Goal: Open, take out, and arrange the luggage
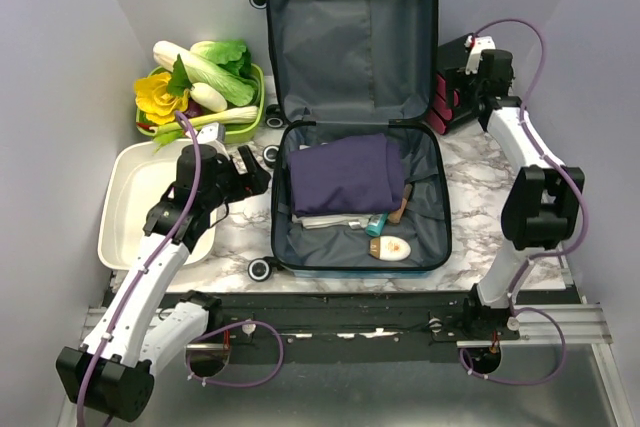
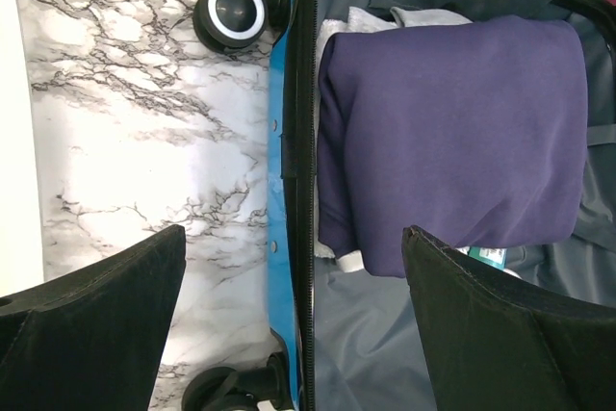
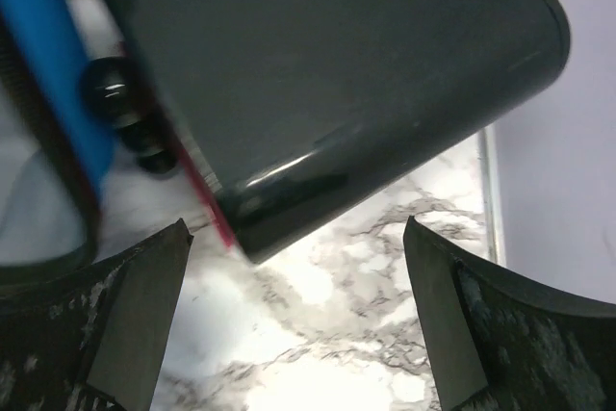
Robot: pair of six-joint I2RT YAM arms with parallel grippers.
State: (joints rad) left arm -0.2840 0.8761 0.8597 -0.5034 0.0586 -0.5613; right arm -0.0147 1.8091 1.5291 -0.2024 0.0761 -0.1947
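Note:
The blue suitcase (image 1: 355, 117) lies open in the middle of the table, its lid raised at the back and its grey lining showing. In its base lie a folded purple garment (image 1: 345, 172) on white cloth, a teal item, a brown item and a cream bottle (image 1: 390, 248). My left gripper (image 1: 256, 173) is open and empty, held well above the case's left rim. In the left wrist view it (image 2: 294, 324) straddles the blue rim (image 2: 279, 141), with the purple garment (image 2: 452, 132) just ahead. My right gripper (image 1: 478, 75) is open and empty at the back right; in the right wrist view it (image 3: 298, 324) hangs over bare marble.
A black box with pink drawers (image 1: 450, 87) stands right of the lid and fills the right wrist view (image 3: 337, 74). A green basket (image 1: 258, 97) of vegetables is at the back left. A white tray (image 1: 130, 207) lies at the left. A case wheel (image 2: 231, 9) shows.

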